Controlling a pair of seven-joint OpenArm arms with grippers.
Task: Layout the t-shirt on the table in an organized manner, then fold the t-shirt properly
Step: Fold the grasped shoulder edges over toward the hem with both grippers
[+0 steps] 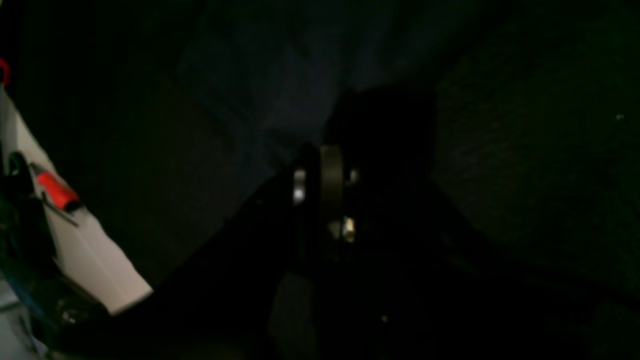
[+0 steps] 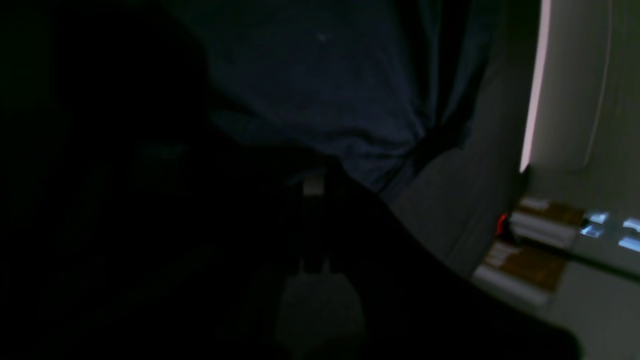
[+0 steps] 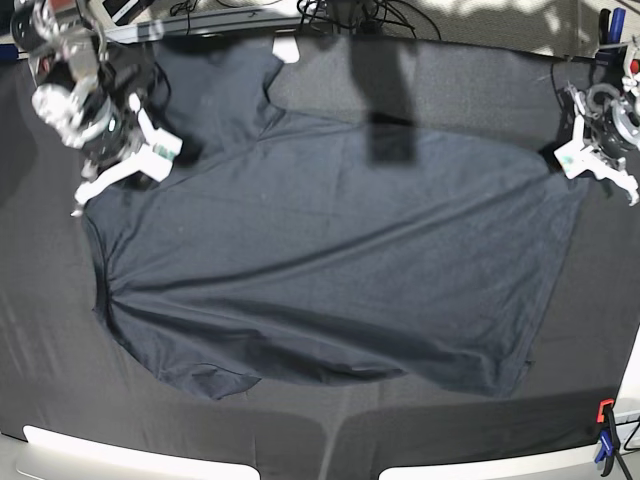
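The dark t-shirt point(image 3: 330, 270) lies spread wide across the black table point(image 3: 450, 80), stretched between my two grippers, with one sleeve up at the back left. My left gripper point(image 3: 572, 158) is at the shirt's right corner, which peaks up into it. In the left wrist view its fingers point(image 1: 325, 160) are closed with the shirt cloth point(image 1: 280, 75) drawn into them. My right gripper point(image 3: 110, 180) is at the shirt's left edge. The right wrist view is very dark, and the shirt point(image 2: 325, 90) gathers toward the fingertips point(image 2: 312, 172).
A red-orange clamp point(image 3: 604, 412) sits at the table's front right corner, and another clamp point(image 1: 55, 190) shows at the edge in the left wrist view. Cables point(image 3: 350, 15) lie along the back edge. The table's front edge point(image 3: 100, 455) is pale.
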